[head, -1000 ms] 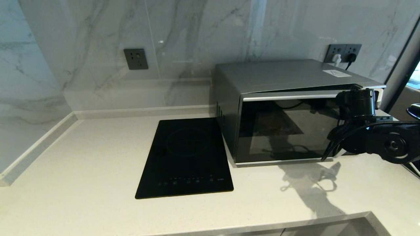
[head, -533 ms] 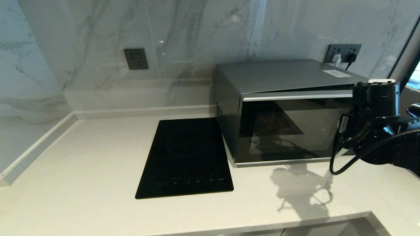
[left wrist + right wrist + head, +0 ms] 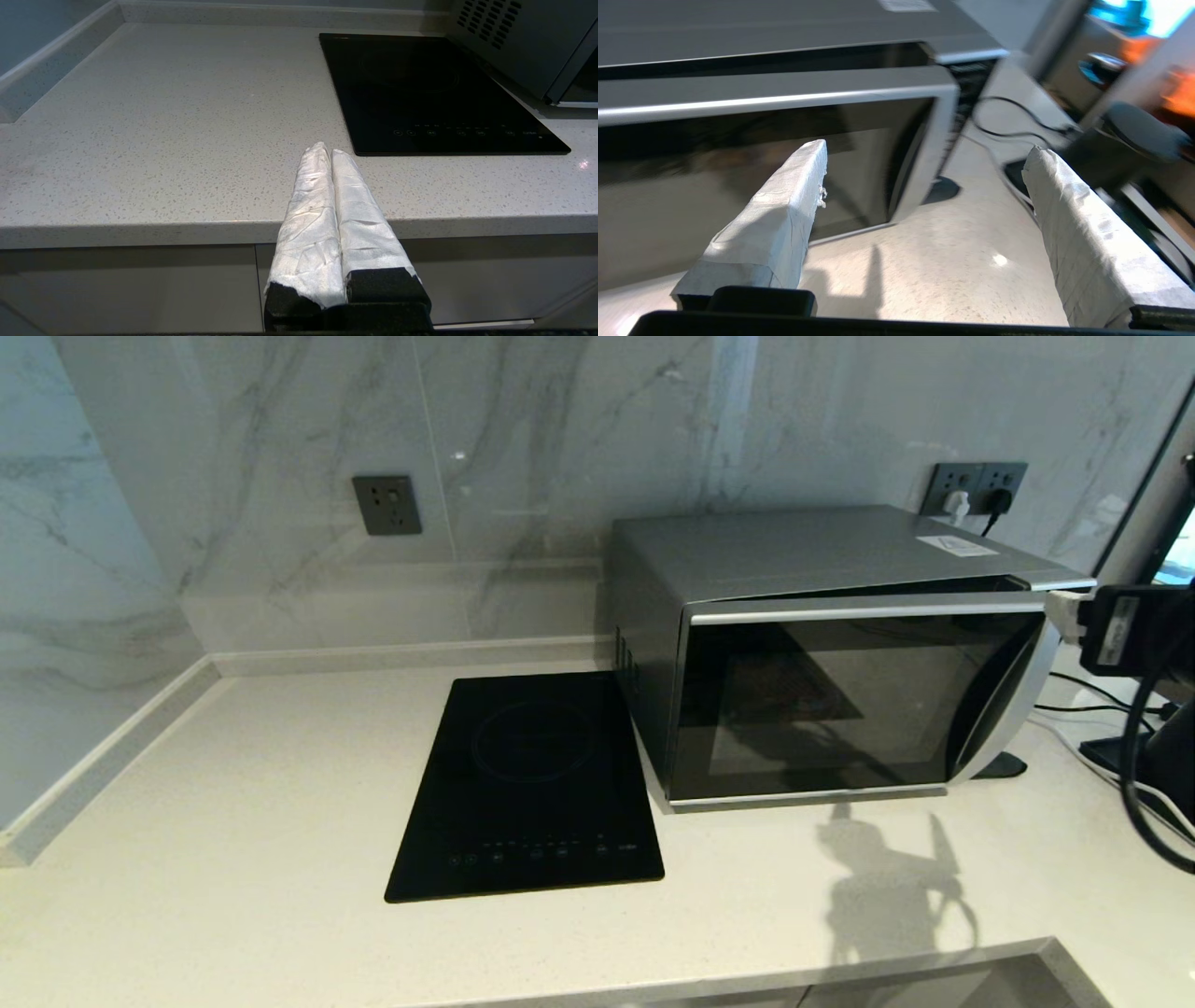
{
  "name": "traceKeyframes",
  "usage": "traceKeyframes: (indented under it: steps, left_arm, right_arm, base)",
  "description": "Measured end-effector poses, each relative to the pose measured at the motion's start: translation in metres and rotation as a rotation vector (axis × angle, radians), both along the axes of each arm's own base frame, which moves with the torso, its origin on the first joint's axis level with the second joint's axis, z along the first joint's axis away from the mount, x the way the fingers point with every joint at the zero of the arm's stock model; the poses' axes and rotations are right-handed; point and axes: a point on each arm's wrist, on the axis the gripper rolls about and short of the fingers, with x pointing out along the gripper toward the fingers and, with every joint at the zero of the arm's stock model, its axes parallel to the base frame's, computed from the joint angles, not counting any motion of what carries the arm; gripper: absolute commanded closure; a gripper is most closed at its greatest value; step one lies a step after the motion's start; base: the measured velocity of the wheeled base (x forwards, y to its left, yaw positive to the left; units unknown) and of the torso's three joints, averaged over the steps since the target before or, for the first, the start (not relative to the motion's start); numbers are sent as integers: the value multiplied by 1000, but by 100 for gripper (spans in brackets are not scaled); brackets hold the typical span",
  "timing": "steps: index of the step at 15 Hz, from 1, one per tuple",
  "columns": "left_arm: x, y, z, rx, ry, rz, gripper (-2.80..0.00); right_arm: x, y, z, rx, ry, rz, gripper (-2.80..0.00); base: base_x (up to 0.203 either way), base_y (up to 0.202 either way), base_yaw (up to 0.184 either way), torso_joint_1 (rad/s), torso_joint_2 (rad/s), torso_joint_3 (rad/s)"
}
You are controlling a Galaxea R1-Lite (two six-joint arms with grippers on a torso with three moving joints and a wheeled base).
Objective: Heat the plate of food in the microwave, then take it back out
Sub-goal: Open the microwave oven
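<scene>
The silver microwave [image 3: 822,644] stands at the back right of the counter. Its dark glass door [image 3: 831,700] hangs slightly ajar, with a dark gap along the top. The curved silver handle strip [image 3: 1004,705] is uncovered. The plate of food is out of view; nothing of it shows through the glass. My right gripper [image 3: 924,149] is open and empty, hovering at the door's top right corner, its fingers either side of the door's edge. Its arm [image 3: 1134,635] shows at the head view's right edge. My left gripper [image 3: 327,150] is shut and empty, parked before the counter's front edge.
A flat black induction cooktop [image 3: 532,784] lies left of the microwave. Black cables [image 3: 1004,126] and a dark stand [image 3: 1017,170] lie on the counter right of the microwave. Wall sockets [image 3: 976,485] sit behind it. The pale counter [image 3: 233,821] stretches left.
My right arm has swung right, from in front of the door's right side to the view's right edge, uncovering the handle strip. The door stays ajar.
</scene>
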Motion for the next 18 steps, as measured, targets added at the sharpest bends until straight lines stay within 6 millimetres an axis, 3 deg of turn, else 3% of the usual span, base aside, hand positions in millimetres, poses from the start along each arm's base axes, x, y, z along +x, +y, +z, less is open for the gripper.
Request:
traceKeyframes:
  steps: [6, 10, 11, 18]
  left_arm:
    - [0, 0, 0, 0, 0, 0, 0]
    - [0, 0, 0, 0, 0, 0, 0]
    - [0, 0, 0, 0, 0, 0, 0]
    - [0, 0, 0, 0, 0, 0, 0]
  right_arm:
    - [-56, -14, 68, 129, 78, 341, -280]
    - [-47, -10, 79, 275, 137, 368, -280]
    - [-40, -10, 79, 279, 142, 357, 0]
    - [4, -12, 83, 318, 140, 269, 0]
  base:
    - [0, 0, 0, 0, 0, 0]
    - [0, 0, 0, 0, 0, 0]
    - [0, 0, 0, 0, 0, 0]
    - [0, 0, 0, 0, 0, 0]
